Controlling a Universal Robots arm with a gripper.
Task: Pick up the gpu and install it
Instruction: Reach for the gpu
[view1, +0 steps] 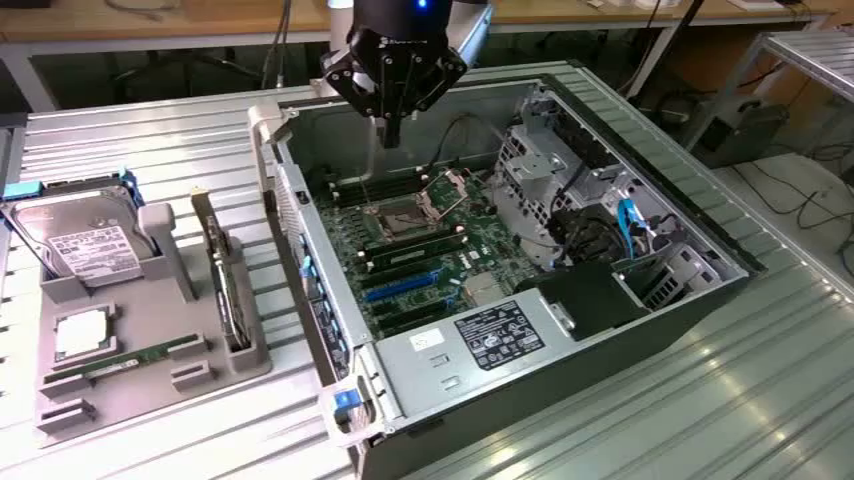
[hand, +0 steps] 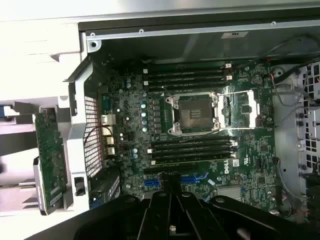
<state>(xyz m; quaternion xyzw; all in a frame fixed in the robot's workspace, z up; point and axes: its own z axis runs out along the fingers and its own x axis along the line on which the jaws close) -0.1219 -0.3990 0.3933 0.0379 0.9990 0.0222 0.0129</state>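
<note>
Green graphics card (view1: 227, 298) stands edgewise at seven o'clock of our clenched, empty jaws; we'd best grip its top edge squarely.

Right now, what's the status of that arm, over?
End effector shut, empty, above the open case. Gpu on edge in the grey tray, untouched. Case wall stands between.

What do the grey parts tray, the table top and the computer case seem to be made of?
Parts tray: matte grey plastic, probably moulded or printed, judging by its dull even colour and blocky slots.
Table top: ribbed sheet metal, likely aluminium, with bright streaky reflections.
Computer case: sheet steel by the look, dark and painted outside, bare grey inside with punched holes.
</note>
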